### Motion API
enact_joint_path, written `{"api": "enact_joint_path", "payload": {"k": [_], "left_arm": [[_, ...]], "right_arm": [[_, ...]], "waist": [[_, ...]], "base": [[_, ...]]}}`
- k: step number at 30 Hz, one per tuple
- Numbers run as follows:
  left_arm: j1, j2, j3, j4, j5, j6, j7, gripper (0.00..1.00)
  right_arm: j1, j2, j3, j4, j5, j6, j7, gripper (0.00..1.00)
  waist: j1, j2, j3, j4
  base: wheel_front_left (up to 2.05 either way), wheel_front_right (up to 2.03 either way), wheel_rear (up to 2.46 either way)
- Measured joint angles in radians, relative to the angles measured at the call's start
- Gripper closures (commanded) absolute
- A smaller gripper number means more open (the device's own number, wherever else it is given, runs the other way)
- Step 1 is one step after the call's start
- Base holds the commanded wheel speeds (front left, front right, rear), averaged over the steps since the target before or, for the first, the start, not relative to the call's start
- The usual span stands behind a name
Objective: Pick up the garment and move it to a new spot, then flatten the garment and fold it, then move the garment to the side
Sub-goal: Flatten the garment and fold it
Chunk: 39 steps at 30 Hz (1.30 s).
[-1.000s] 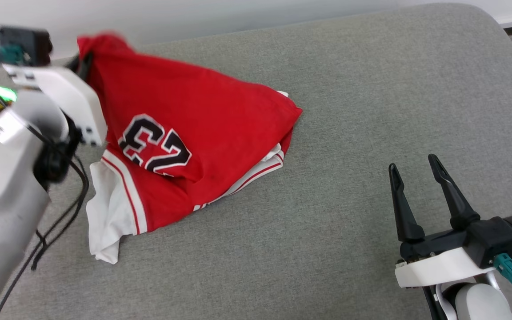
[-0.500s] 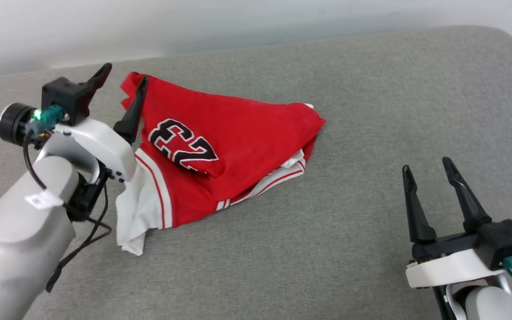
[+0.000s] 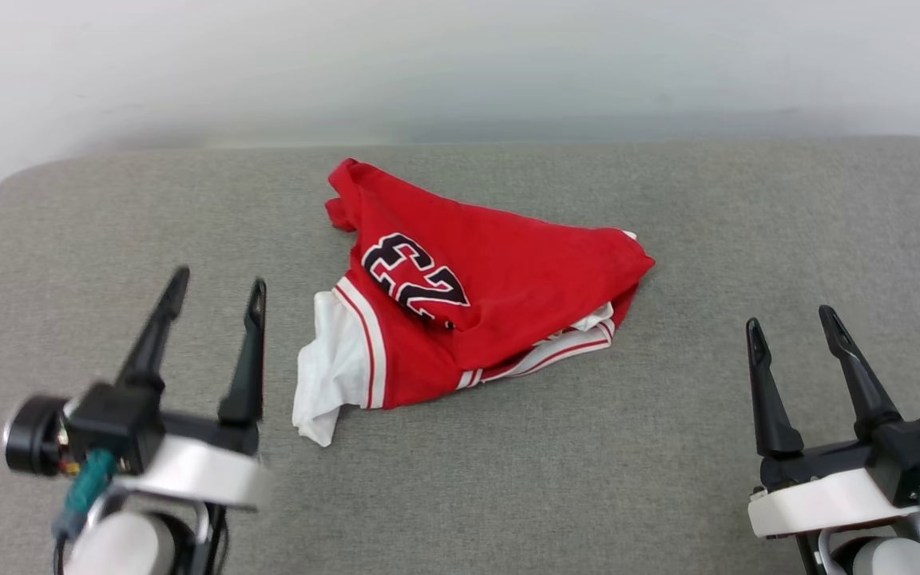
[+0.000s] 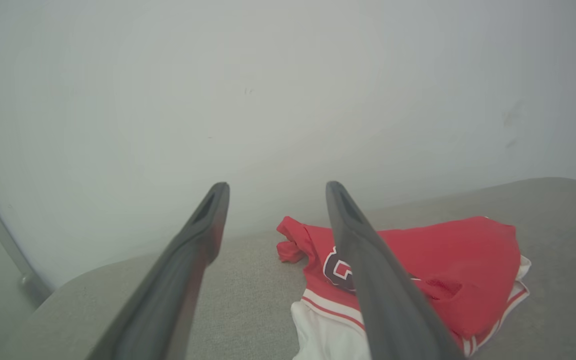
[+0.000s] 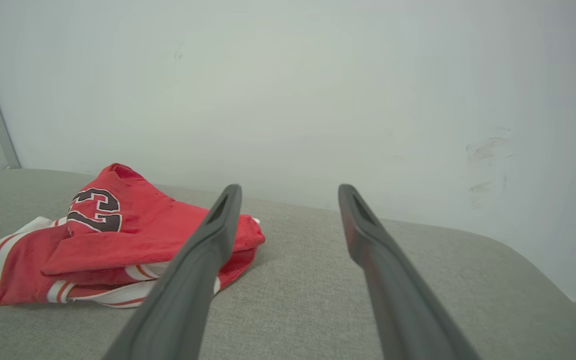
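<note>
Grey padded surface (image 3: 668, 479) below pale wall (image 3: 460, 64), garment (image 3: 524, 295) heaped upon it, long axis roughly left to right. Just left of garment: left end effector (image 3: 220, 278), fingers spread, holding nothing, the nearer one. Well right of garment: right end effector (image 3: 790, 317), likewise spread and empty.

Plain room: grey cushion (image 3: 508, 495), white wall (image 3: 460, 64)

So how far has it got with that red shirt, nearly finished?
Early on. Done: the left claw has just let go of the shirt, which now lies on the grey cushion. In hand: nothing. The left claw and the right claw are both open and apart from it. Left: the shirt is a crumpled heap, so flattening, folding and moving it aside remain.
</note>
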Motion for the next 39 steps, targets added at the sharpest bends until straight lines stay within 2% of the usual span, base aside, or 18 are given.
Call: {"api": "enact_joint_path", "payload": {"k": [7,9,13,17,21,26,30,35,39], "left_arm": [[0.194,-0.136,0.095,-0.103,0.108,-0.021,0.000,0.00],[0.225,-0.176,0.105,-0.103,0.114,-0.047,0.000,0.00],[0.236,-0.208,0.125,-0.088,0.167,-0.097,0.000,0.00],[0.232,-0.245,0.157,-0.081,0.188,-0.141,0.000,0.00],[0.228,-0.278,0.185,-0.074,0.214,-0.178,0.000,0.00],[0.214,-0.319,0.214,-0.061,0.239,-0.221,0.000,0.00],[0.203,-0.351,0.230,-0.050,0.258,-0.250,0.000,0.00],[0.193,-0.383,0.254,-0.040,0.279,-0.280,0.000,0.00],[0.188,-0.402,0.269,-0.034,0.288,-0.299,0.000,0.00]], "right_arm": [[0.012,0.000,0.001,0.000,0.001,0.000,0.000,0.00],[0.018,0.000,0.003,0.000,0.002,0.000,0.000,0.00],[0.025,0.000,0.003,0.004,-0.003,0.000,0.000,0.00],[0.014,0.000,0.025,0.085,-0.002,0.000,0.010,0.00],[-0.078,-0.008,0.096,0.157,0.021,0.000,0.203,0.00],[-0.220,-0.091,0.165,0.209,0.130,0.000,0.547,0.00],[-0.319,-0.116,0.180,0.248,0.228,0.000,0.770,0.00],[-0.414,-0.130,0.176,0.305,0.287,0.000,0.932,0.00],[-0.471,-0.145,0.165,0.356,0.273,0.000,0.967,0.00]], "waist": [[0.0000,0.0000,-0.022,0.035],[0.0000,0.0000,-0.021,0.039],[0.0000,0.0000,-0.010,0.051],[0.0000,0.0000,0.005,0.067],[0.0000,0.0000,0.029,0.083],[0.0001,0.0000,0.060,0.107],[0.0000,0.0000,0.081,0.136],[0.0000,0.0000,0.104,0.177],[0.0000,0.0000,0.122,0.211]], "base": [[0.00,0.00,0.00],[0.00,0.00,0.00],[0.00,0.00,0.00],[0.00,0.00,0.00],[0.00,0.00,0.00],[0.00,0.00,0.00],[0.00,0.00,0.00],[0.00,0.00,0.00],[0.00,0.00,0.00]]}}
